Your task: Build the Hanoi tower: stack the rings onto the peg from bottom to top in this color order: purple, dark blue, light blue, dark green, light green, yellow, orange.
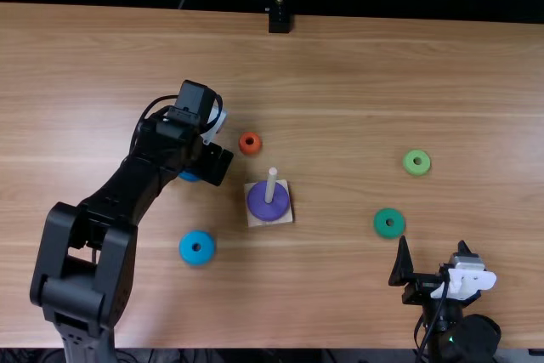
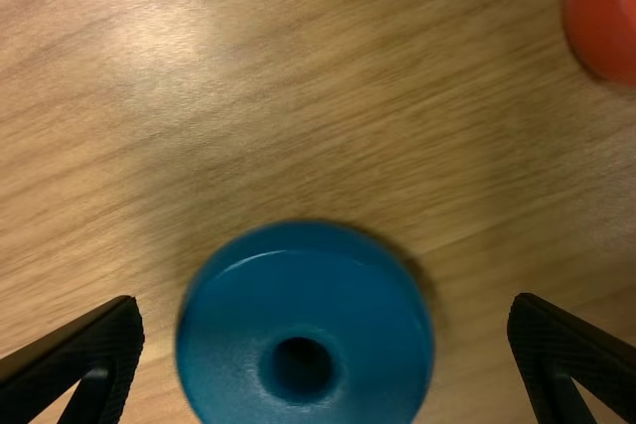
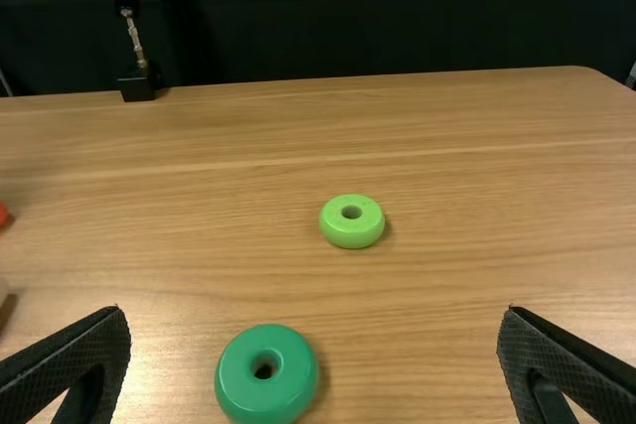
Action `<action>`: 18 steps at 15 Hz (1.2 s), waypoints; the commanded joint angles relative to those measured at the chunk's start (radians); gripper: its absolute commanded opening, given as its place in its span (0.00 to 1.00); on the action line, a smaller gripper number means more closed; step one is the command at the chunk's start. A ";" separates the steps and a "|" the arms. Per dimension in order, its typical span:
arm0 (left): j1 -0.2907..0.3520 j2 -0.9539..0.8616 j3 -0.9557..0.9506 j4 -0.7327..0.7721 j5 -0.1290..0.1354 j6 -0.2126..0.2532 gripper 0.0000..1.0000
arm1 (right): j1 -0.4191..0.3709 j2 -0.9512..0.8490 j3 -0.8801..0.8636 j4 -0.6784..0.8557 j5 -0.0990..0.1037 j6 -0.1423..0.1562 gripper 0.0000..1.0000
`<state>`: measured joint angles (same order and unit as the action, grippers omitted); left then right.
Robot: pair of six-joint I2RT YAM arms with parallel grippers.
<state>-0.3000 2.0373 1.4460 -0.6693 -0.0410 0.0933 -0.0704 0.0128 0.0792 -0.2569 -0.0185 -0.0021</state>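
My left gripper (image 1: 202,169) is over a blue ring (image 1: 189,177) that it partly covers in the top view. In the left wrist view, the blue ring (image 2: 348,345) lies flat between the spread fingers of the open left gripper (image 2: 326,311). The purple ring (image 1: 257,203) is around the upright peg (image 1: 271,184) on its square base (image 1: 282,218). Flat on the table are a lighter blue ring (image 1: 196,247), an orange-red ring (image 1: 250,143), a dark green ring (image 1: 389,223) and a light green ring (image 1: 416,161). My right gripper (image 1: 433,248) stands open near the dark green ring; likewise the right gripper (image 3: 313,315).
The wooden table (image 1: 340,82) extends around the rings, with bare wood between the peg base and the green rings. A black stand foot (image 1: 280,20) is at the far edge.
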 commanded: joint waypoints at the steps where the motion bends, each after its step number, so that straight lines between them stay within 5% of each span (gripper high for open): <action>1: 0.019 0.004 -0.029 -0.003 0.012 0.012 1.00 | -0.009 -0.013 -0.062 -0.070 -0.004 -0.005 1.00; 3: 0.025 0.003 -0.045 -0.003 0.030 0.012 1.00 | -0.009 -0.013 -0.062 -0.070 -0.004 -0.005 1.00; 10: 0.024 0.003 -0.061 -0.003 0.032 0.012 1.00 | -0.009 -0.013 -0.062 -0.070 -0.004 -0.005 1.00; 11: 0.024 0.003 -0.061 -0.001 0.032 0.012 0.93 | -0.009 -0.013 -0.062 -0.070 -0.004 -0.005 1.00; 13: 0.022 0.001 -0.062 0.008 0.030 0.013 0.41 | -0.009 -0.013 -0.062 -0.070 -0.004 -0.005 1.00; 18: 0.022 -0.005 -0.059 -0.003 0.030 0.013 0.02 | -0.009 -0.013 -0.062 -0.070 -0.004 -0.005 1.00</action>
<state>-0.2798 2.0377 1.4052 -0.6674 -0.0216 0.0944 -0.0700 0.0128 0.0792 -0.2565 -0.0185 -0.0025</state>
